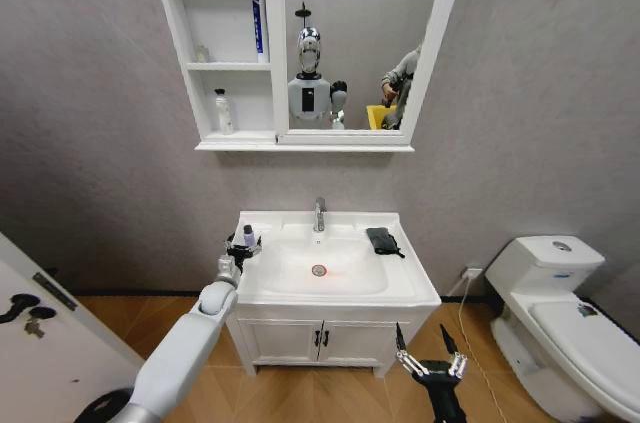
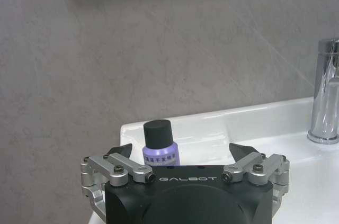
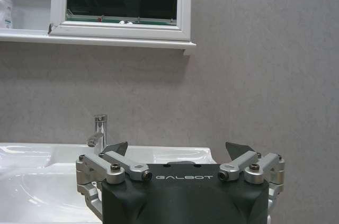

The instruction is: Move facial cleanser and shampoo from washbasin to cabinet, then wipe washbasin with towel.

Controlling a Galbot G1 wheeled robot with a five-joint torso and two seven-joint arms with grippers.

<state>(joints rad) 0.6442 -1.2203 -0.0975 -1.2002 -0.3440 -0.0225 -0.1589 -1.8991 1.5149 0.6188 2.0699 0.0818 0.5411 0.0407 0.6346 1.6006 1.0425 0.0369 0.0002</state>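
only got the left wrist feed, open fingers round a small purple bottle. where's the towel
Observer: The towel lies on the washbasin rim's far side from the left gripper, beside the tap.
Operator: and the other arm
Observer: The right gripper hangs open, low in front of the vanity.
Operator: anything in the cabinet yet
Observer: Yes, a white bottle stands in the cabinet on its lowest shelf.

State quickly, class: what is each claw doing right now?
Left claw: open, fingers either side of the small purple bottle on the washbasin rim, not gripping it.
Right claw: open, holding nothing, low before the vanity.
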